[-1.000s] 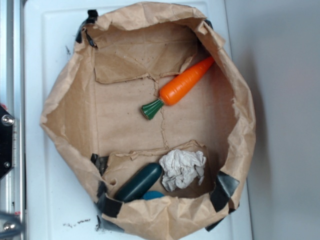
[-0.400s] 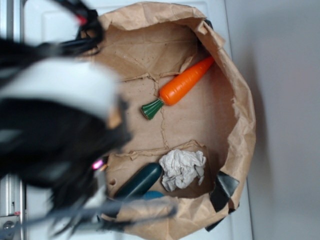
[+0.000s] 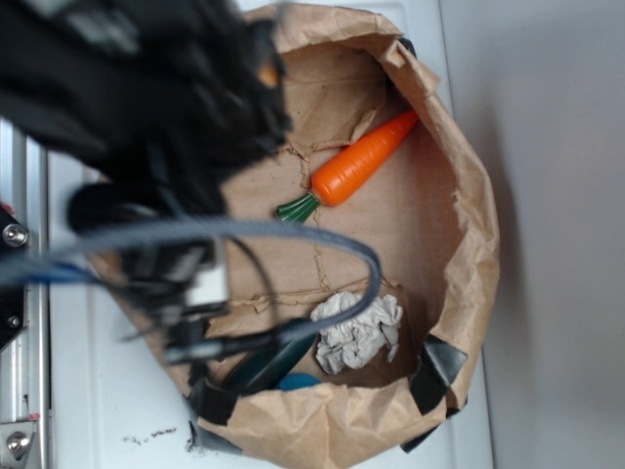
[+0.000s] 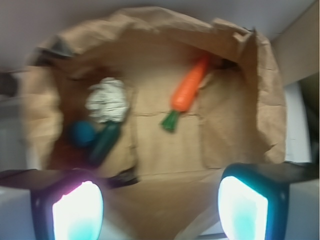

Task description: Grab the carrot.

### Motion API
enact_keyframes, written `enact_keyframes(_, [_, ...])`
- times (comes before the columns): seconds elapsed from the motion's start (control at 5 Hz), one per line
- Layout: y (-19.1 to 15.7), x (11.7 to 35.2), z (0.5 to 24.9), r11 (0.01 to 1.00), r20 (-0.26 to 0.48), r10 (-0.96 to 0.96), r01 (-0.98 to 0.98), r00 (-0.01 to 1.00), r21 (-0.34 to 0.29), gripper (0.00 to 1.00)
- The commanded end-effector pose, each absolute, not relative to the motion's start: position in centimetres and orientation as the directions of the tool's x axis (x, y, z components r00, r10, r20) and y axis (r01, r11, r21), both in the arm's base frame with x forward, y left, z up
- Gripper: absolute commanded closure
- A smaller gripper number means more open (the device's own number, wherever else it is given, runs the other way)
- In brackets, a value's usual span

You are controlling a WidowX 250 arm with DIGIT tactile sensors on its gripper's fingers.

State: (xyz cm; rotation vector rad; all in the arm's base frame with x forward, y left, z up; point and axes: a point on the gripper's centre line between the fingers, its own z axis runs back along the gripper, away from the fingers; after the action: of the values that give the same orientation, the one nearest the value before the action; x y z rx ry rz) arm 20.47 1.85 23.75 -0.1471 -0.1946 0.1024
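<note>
The carrot (image 3: 363,160) (image 4: 190,83) is bright orange with a dark green stem end and lies tilted on the floor of the open brown paper bag (image 3: 469,225) (image 4: 265,100), towards its upper right. My gripper (image 4: 160,207) is open, its two glowing pads wide apart with only bag paper between them, hovering over the bag's near rim well short of the carrot. In the exterior view the blurred black arm (image 3: 146,88) covers the bag's left part, and the fingers are hidden.
A crumpled white paper ball (image 3: 359,330) (image 4: 106,99), a dark green oblong toy (image 3: 264,363) (image 4: 104,142) and a blue object (image 3: 298,381) (image 4: 82,134) lie at one end of the bag. Grey cables (image 3: 244,234) loop over the bag. The bag sits on a white surface (image 3: 107,391).
The arm has swung in from the left and now hangs over the bag's upper left part. The carrot and the other things have not moved.
</note>
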Motion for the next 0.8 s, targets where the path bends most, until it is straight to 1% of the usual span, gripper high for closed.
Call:
enact_keyframes(0.0, [2.2,20.7,25.3,0.984,0.241,0.118,-0.081,0.963,-0.156,0.0])
enact_keyframes(0.4, [2.2,20.7,25.3,0.984,0.241,0.118,-0.081,0.963,-0.156,0.0])
enact_keyframes(0.6, [2.1,22.2,23.2,0.986,0.216,0.133,-0.107,0.967,-0.128,0.0])
